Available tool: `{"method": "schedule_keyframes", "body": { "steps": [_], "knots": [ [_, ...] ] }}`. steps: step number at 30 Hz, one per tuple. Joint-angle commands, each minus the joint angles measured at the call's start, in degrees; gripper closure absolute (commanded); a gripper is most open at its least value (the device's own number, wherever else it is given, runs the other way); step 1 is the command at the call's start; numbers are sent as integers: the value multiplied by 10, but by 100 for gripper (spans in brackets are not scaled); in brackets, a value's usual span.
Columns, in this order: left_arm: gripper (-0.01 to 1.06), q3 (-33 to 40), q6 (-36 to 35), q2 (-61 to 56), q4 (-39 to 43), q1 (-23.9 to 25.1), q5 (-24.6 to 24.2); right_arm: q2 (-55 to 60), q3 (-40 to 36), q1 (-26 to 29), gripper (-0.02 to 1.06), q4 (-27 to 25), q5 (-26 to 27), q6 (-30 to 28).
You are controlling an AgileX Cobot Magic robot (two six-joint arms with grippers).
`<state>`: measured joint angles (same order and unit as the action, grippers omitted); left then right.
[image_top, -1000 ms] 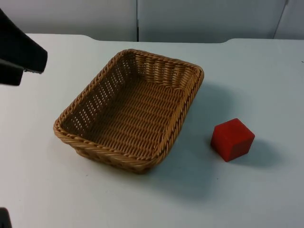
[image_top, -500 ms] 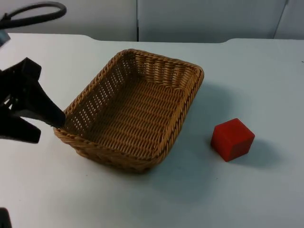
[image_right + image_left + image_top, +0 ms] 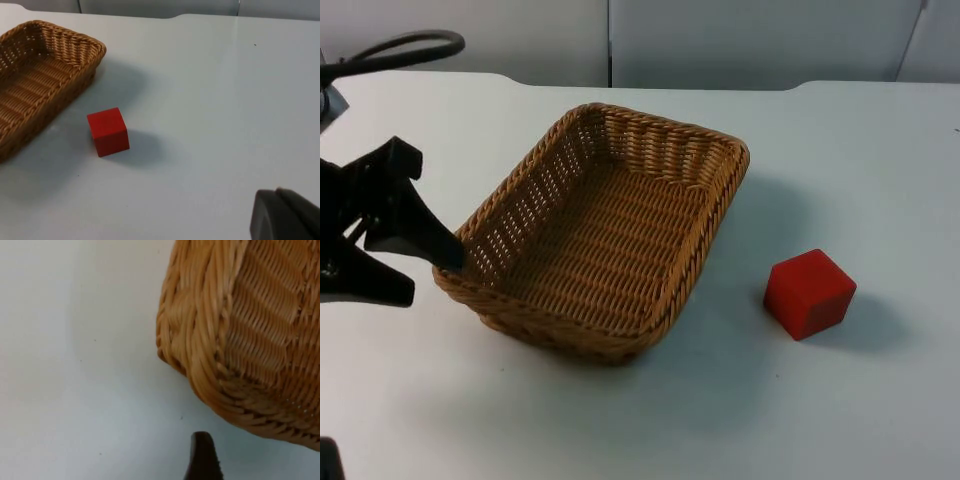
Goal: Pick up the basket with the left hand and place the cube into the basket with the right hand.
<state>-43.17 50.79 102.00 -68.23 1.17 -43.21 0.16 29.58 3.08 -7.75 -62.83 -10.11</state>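
White table [image 3: 880, 150] is carrying everything. At its left, the left gripper [image 3: 420, 270] is now closing in on the basket [image 3: 605, 230] corner, having swung down from the far edge; its fingers are spread wide, one at the rim, so the grasp looks imminent. Further right, the cube [image 3: 809, 293] is sitting untouched beside the basket, while the right arm is waiting, fingers unreadable.

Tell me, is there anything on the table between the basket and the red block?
No. From the top view, just bare white table lies between the basket and the red block; they stand apart.
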Motion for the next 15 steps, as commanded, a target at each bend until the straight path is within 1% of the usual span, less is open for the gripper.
{"method": "schedule_keyframes", "body": {
  "steps": [1,4,8,9,10,11,12,13,15],
  "knots": [
    [48,-1,4,2,-8,-3,17,-2,-3,4,105,-2,5,-1],
    [48,-1,13,3,-9,-3,30,-2,-3,4,105,-2,5,-1],
    [48,-12,13,18,-12,-7,22,-2,-3,4,105,-2,5,-1],
    [46,-18,13,25,-12,-10,21,-2,-3,4,105,-2,5,-1],
    [42,-24,13,33,-12,-21,21,-2,-3,4,105,-2,5,-1],
    [42,-24,13,33,-12,-21,21,-2,-3,4,105,-2,5,-1],
    [37,-32,12,41,-17,-39,29,-2,-3,4,105,-2,5,-1],
    [35,-38,10,46,-18,-50,40,-2,-3,4,105,-2,5,-1],
    [36,-50,7,57,-19,-73,63,-2,-3,4,105,-2,5,-1]
  ]
}}
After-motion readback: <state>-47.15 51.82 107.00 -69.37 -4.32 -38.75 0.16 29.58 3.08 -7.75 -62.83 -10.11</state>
